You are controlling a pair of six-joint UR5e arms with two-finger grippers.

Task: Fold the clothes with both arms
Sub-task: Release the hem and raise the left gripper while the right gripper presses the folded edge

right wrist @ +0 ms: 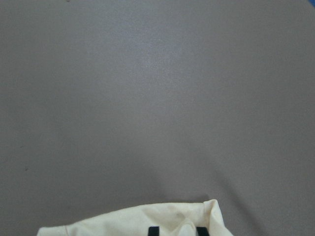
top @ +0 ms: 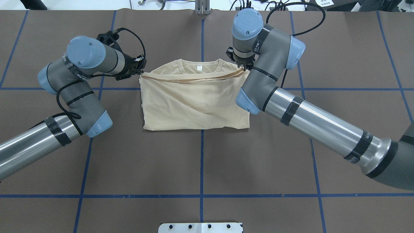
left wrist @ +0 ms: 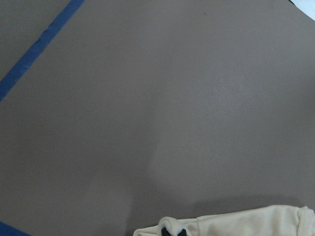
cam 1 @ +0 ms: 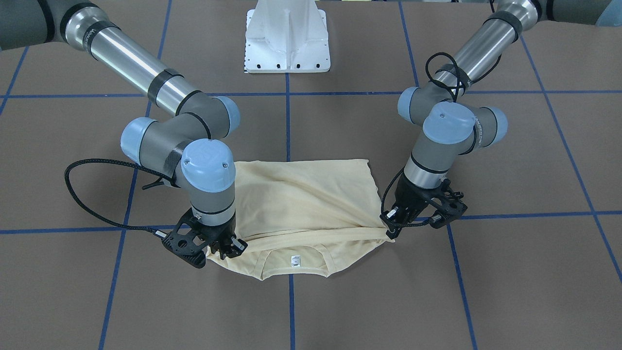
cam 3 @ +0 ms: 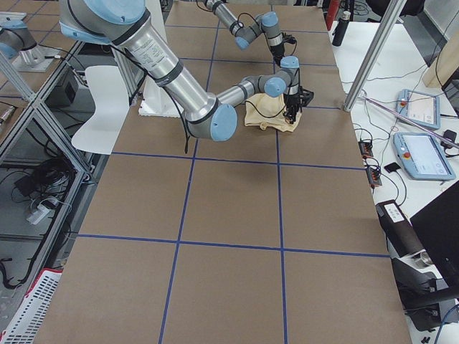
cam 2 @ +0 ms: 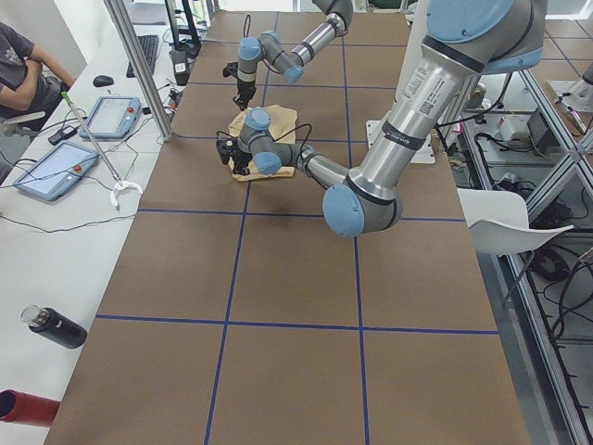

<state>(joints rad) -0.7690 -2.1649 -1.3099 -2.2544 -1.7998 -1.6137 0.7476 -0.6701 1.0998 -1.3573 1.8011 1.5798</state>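
Note:
The pale cream-yellow shirt lies on the brown table, folded in half, its print hidden. The collar with a small white neck label sits at the far edge. A taut folded edge runs between both grippers, just short of the collar. My left gripper is shut on that edge's left corner, seen on the right in the front view. My right gripper is shut on the other corner. Each wrist view shows cloth bunched at the black fingertips.
The white pedestal base stands at the robot's side of the table. Blue tape lines cross the brown surface. A side bench holds tablets and a dark bottle, and a person sits beside it.

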